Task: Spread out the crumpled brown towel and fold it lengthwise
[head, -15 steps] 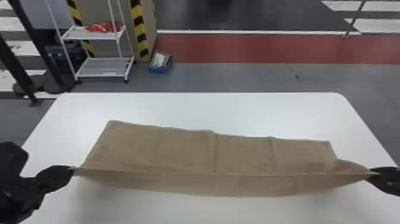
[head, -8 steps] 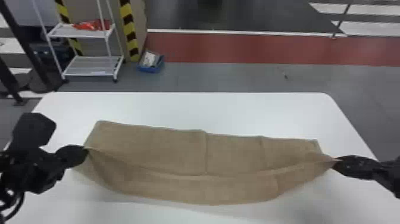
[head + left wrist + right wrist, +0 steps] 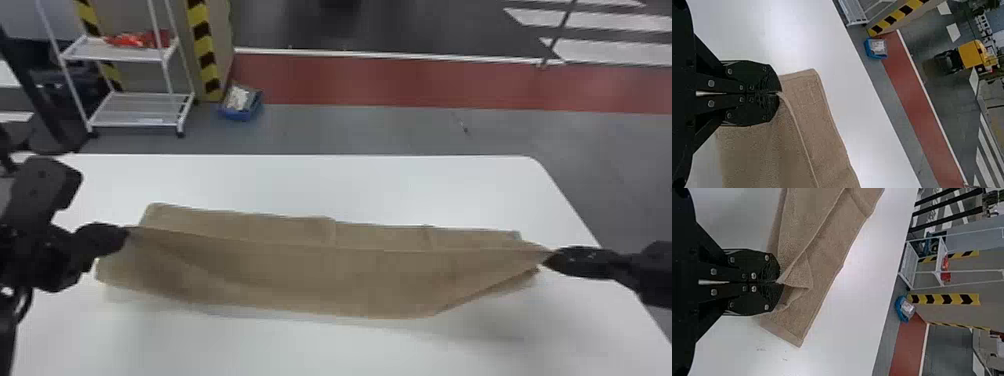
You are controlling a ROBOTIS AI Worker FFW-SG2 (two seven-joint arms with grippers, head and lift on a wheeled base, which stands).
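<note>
In the head view my left gripper [image 3: 125, 233] and my right gripper [image 3: 550, 255] hold the two ends of one long edge of the brown towel [image 3: 320, 280]. That edge is stretched between them above the rest of the cloth, whose far strip lies flat on the table behind it. The near part hangs down toward the viewer. In the left wrist view the left gripper [image 3: 777, 93] is shut on a towel corner, with cloth [image 3: 809, 102] beneath. In the right wrist view the right gripper [image 3: 778, 282] is shut on the other corner, where the towel [image 3: 824, 270] bunches into small folds.
The white table [image 3: 320, 185] extends around the towel, with its rounded far right corner beyond the cloth. Past the far edge, on the floor, stand a white shelf rack [image 3: 135, 107] and a blue bin [image 3: 242, 112].
Both grippers have carried the held edge toward the far side over the lying part of the towel, the right one also inward at first. The head view has shifted somewhat.
</note>
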